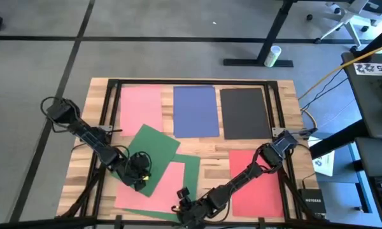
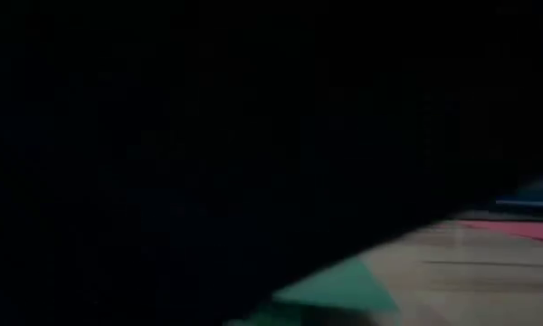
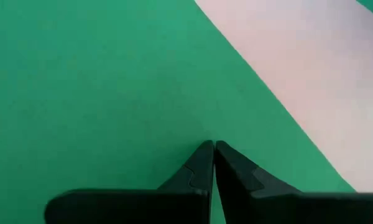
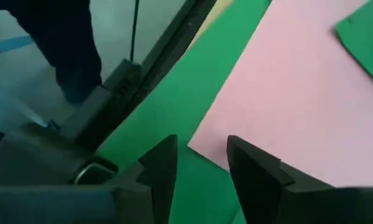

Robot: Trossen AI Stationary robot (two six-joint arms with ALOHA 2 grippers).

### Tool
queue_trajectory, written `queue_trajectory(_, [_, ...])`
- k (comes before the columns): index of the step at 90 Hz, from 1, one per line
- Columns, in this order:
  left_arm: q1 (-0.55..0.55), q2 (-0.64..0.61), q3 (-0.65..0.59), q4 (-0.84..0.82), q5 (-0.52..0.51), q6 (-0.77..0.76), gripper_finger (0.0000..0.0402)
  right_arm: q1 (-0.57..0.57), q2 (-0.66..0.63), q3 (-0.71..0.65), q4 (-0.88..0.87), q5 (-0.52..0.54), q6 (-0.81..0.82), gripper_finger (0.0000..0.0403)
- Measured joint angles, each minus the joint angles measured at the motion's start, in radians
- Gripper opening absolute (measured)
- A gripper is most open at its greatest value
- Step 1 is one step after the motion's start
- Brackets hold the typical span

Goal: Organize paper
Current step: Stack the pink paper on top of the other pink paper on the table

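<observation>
Two grippers work the mixed pile: left gripper (image 1: 140, 173) pressed closed on green sheet (image 1: 151, 156), right gripper (image 4: 199, 165) open over pink sheet (image 4: 298, 93); sliding sheets apart comes next.

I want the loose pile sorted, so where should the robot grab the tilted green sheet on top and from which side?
Judging from above, the top green sheet lies flat and tilted over a pink sheet. Its near-left end, under the left gripper, overhangs the pink sheet, so probably pinch that edge, coming in low from the table's left-front.
</observation>
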Motion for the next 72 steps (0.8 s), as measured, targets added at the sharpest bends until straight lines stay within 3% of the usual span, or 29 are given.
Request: queue_trajectory(72, [-0.001,0.0,0.0,0.001,0.0,-0.001,0.0,-0.046,-0.001,-0.001,-0.031,0.02,-0.018,0.0131])
